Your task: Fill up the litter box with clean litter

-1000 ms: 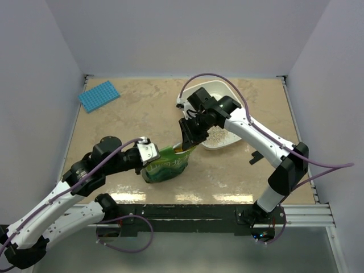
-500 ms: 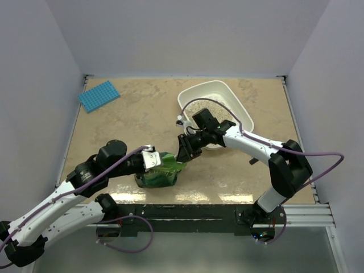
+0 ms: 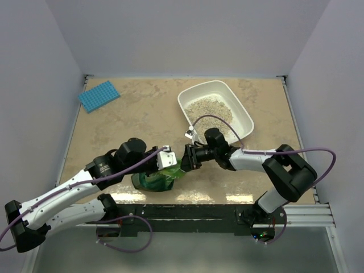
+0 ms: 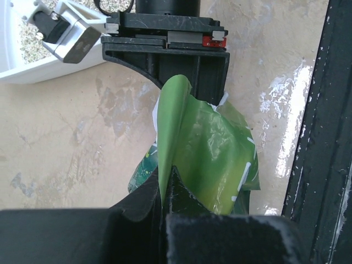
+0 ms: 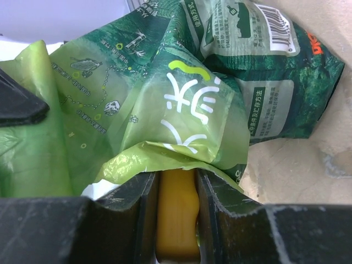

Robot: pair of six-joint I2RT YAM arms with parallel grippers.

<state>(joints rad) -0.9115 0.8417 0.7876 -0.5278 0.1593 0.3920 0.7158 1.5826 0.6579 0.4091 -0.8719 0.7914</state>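
beige marbled tabletop carries everything. green glossy pouch lies crumpled near the front edge, its mouth hidden under both claws. left gripper pinches a fold of it tight. right gripper clamps a yellow plastic scoop handle, bowl out of sight. white shallow plastic litter box, far right of them, holds pale sandy litter; its long axis runs far-left to near-right.

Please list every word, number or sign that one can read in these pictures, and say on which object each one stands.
"DK": orange letters on the green bag, cut off at the right edge; uncertain.
Large white Chinese character on the bag: crumpled, not readable.
Small Chinese print and the barcode digits: too small to read.
No other text is legible.
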